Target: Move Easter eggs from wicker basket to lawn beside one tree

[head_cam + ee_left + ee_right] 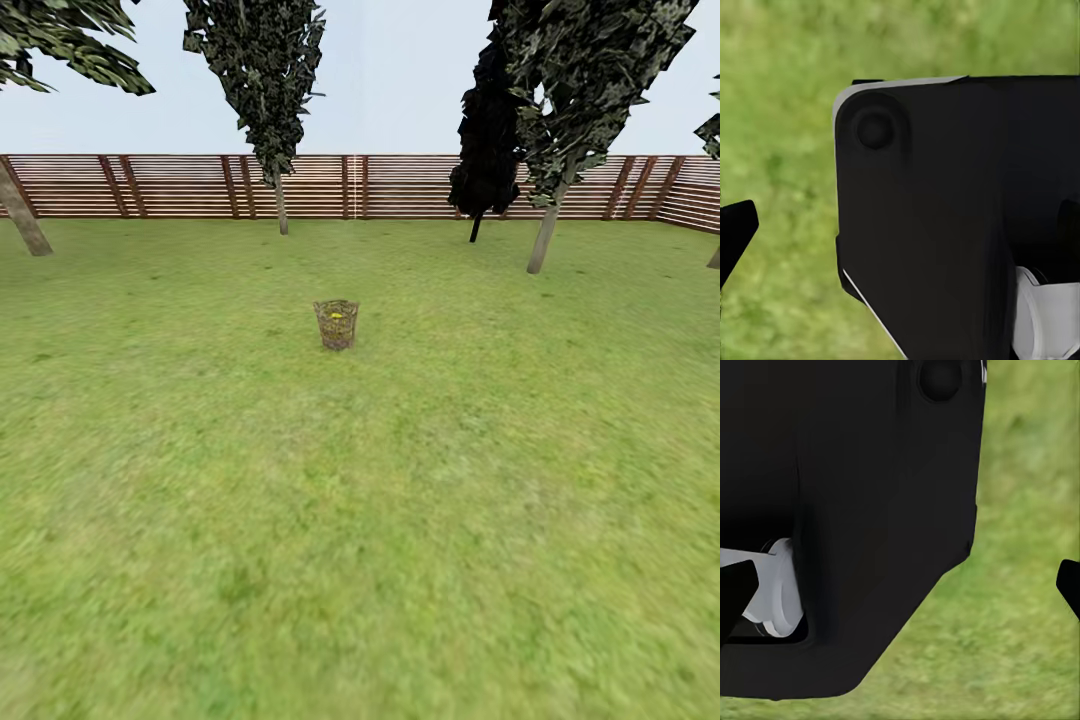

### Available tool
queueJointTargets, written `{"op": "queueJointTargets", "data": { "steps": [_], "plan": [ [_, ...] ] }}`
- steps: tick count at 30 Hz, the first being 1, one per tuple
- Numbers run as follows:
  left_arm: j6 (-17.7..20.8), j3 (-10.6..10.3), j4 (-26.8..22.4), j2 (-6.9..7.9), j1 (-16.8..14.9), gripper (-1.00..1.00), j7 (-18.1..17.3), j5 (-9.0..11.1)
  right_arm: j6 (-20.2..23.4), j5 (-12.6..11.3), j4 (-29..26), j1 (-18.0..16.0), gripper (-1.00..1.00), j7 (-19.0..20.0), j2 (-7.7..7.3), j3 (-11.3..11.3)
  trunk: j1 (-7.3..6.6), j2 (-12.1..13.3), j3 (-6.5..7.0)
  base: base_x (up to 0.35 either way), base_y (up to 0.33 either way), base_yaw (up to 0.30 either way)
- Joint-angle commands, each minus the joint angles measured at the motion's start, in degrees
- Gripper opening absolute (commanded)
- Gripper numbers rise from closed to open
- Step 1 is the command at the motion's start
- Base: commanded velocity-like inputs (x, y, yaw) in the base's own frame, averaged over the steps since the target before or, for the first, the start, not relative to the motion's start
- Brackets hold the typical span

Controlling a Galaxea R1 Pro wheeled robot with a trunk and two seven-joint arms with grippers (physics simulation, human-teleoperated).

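The wicker basket (337,325) stands upright on the lawn (360,520), far ahead in the middle of the head view. A yellow speck of the Easter eggs (336,316) shows inside it; their number and patterns are too small to tell. A tree (543,238) with a pale, thick trunk stands back right of the basket, and another tree (22,215) at the far left. In the left wrist view my left gripper (900,232) hangs over grass, one fingertip (736,231) showing. My right gripper (900,585) is open and holds nothing, its fingertips (735,589) wide apart above grass.
A brown slatted fence (400,187) closes the garden at the back. A thin-stemmed tree (281,205) and a dark columnar tree (485,150) stand before it. A black part of the robot's body (945,225) is close in front of both wrist cameras. Open grass stretches from here to the basket.
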Motion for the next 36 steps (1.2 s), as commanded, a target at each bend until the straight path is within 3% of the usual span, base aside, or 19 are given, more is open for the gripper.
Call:
{"op": "queueJointTargets", "data": {
  "steps": [1, 36],
  "plan": [
    [-0.18, -0.01, 0.04, 0.00, -0.03, 1.00, -0.11, 0.00, -0.11, 0.08, -0.05, 0.02, 1.00, 0.02, -0.01, -0.02, 0.03, -0.05, -0.08, 0.192, 0.000, 0.000],
    [-0.21, -0.01, 0.04, -0.02, -0.03, 1.00, -0.11, 0.02, -0.19, 0.27, -0.05, 0.04, 1.00, 0.02, 0.08, 0.40, 0.03, -0.05, -1.16, 0.183, 0.000, 0.000]
  ]
}}
